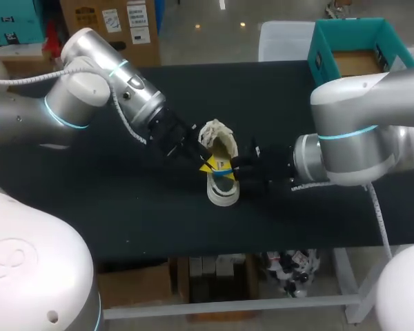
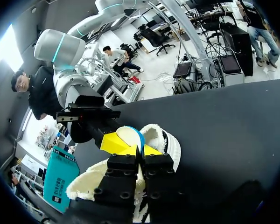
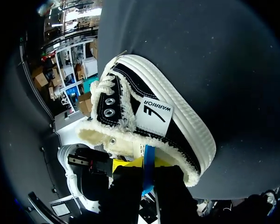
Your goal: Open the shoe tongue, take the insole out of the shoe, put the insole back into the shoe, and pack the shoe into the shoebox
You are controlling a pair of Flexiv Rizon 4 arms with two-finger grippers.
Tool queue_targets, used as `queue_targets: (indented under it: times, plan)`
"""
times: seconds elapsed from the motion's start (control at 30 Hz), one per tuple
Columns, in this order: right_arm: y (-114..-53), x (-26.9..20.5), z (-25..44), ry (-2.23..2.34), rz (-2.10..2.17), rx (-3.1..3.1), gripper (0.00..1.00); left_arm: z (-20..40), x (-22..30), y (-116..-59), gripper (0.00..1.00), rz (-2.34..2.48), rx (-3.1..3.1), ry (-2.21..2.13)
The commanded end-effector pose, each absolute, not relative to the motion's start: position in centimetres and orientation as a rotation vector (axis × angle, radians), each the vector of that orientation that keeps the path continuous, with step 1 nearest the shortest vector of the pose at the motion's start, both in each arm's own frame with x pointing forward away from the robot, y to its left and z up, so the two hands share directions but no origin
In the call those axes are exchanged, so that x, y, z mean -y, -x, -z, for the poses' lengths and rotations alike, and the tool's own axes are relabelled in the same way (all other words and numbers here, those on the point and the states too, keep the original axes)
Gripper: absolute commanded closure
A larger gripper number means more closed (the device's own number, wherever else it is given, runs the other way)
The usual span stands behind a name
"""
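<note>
The shoe (image 1: 222,194), black canvas with a white sole and cream fleece lining, stands upright at the middle of the black table. Its blue-edged insole (image 3: 149,169) sticks out of the opening, and my right gripper (image 3: 148,164) is shut on that edge. From the other side my left gripper (image 2: 140,150) has its yellow tips shut together at the fleece collar (image 2: 170,144), right beside the insole (image 2: 130,133). I cannot tell whether it pinches anything. The two grippers (image 1: 207,164) (image 1: 233,167) meet at the shoe's opening. The teal shoebox (image 1: 345,48) stands open at the back right.
A white bin (image 1: 283,38) sits next to the shoebox at the table's far edge. The table (image 1: 110,200) is bare on the left and along the front edge.
</note>
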State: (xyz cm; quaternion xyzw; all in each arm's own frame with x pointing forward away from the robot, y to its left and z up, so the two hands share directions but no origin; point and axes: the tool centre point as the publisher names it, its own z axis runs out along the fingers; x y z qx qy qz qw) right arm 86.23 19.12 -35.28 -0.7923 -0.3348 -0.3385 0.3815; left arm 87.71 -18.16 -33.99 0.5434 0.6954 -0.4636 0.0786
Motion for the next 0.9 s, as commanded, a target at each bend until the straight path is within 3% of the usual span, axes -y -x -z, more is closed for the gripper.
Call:
queue_targets:
  times: [0.03, 0.2, 0.27, 0.37, 0.43, 0.6, 0.63, 0.73, 0.9]
  plan:
    - [-87.6, -19.4, 36.1, 2.017, 0.826, 0.861, 1.00, 34.9, 18.4, -88.5, 1.00, 1.410, -2.090, -1.624]
    - [-87.3, -19.5, 35.9, 2.026, 0.799, 0.864, 1.00, 35.0, 18.2, -88.5, 1.00, 1.413, -2.096, -1.618]
    - [-86.7, -19.5, 35.3, 2.052, 0.799, 0.870, 0.73, 35.0, 18.1, -88.5, 1.00, 1.413, -2.096, -1.618]
    - [-85.7, -19.4, 34.4, 2.094, 0.806, 0.877, 0.60, 34.8, 18.0, -88.4, 1.00, 1.415, -2.090, -1.619]
    - [-85.2, -19.4, 34.1, 2.112, 0.810, 0.878, 0.58, 34.7, 18.0, -88.3, 1.00, 1.415, -2.086, -1.620]
    - [-84.4, -19.2, 33.6, 2.124, 0.823, 0.879, 0.71, 34.6, 18.2, -88.1, 1.00, 1.414, -2.081, -1.622]
    - [-84.4, -19.2, 33.6, 2.126, 0.824, 0.879, 0.87, 34.6, 18.2, -88.0, 1.00, 1.413, -2.080, -1.624]
    - [-84.3, -19.4, 33.7, 2.135, 0.809, 0.884, 1.00, 34.5, 18.2, -88.0, 1.00, 1.411, -2.078, -1.624]
    - [-84.4, -19.6, 34.0, 2.152, 0.784, 0.894, 1.00, 34.4, 18.2, -87.9, 1.00, 1.411, -2.078, -1.620]
